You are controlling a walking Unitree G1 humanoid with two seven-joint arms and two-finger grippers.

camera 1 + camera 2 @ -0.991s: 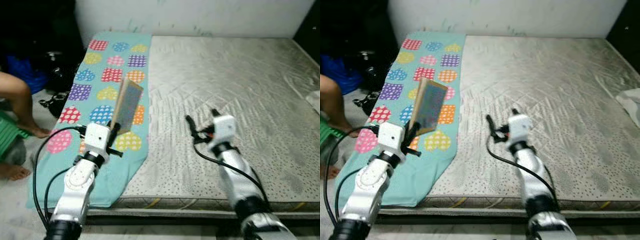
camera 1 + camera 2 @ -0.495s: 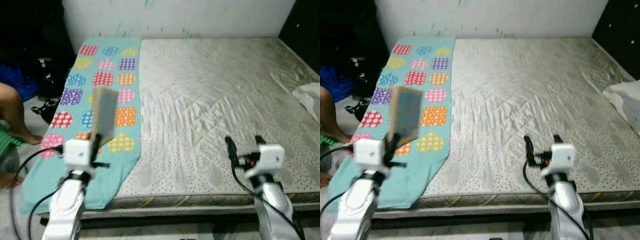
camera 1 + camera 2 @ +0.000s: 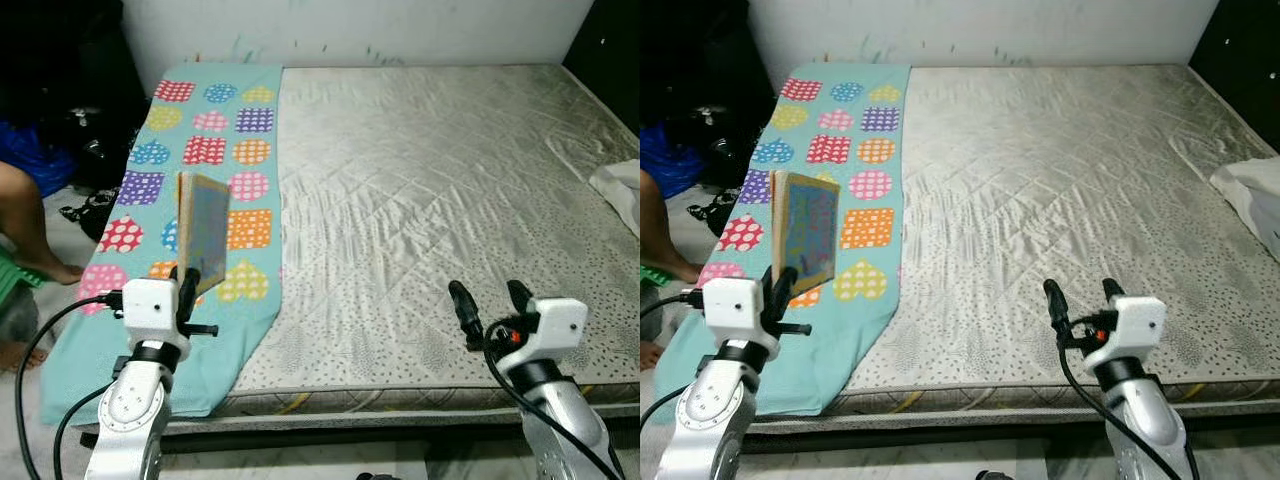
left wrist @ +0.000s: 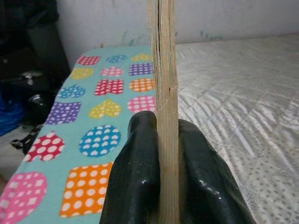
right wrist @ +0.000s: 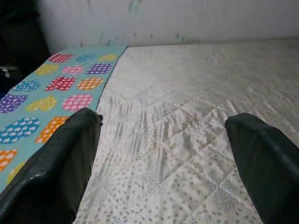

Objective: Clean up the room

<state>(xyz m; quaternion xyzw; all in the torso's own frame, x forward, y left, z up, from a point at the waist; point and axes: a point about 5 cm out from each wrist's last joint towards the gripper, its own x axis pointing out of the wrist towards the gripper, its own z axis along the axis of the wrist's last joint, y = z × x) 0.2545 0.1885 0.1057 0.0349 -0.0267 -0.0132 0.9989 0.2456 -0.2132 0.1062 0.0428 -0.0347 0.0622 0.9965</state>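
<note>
A thin book [image 3: 203, 227] with a blue-grey cover stands upright in the air over the left part of the bed, clamped at its lower edge by my left gripper [image 3: 186, 288]. In the left wrist view the book's page edge [image 4: 163, 93] runs straight up between the two black fingers [image 4: 135, 182]. My right gripper [image 3: 491, 305] hovers at the bed's near edge on the right, open, with nothing between its fingers [image 5: 51, 163]. A teal blanket [image 3: 205, 150] with coloured dotted hearts and squares lies along the left side of the grey quilted mattress [image 3: 430, 190].
A person's bare leg and foot [image 3: 30, 225] are at the far left beside the bed, above something green [image 3: 10, 280]. Dark bags [image 3: 85, 150] sit on the floor by the blanket's far end. White cloth [image 3: 620, 190] lies at the mattress's right edge.
The camera has shifted slightly, but the bed sits about as far off as before. The left gripper still holds the book upright; the right arm now shows lower and further right.
</note>
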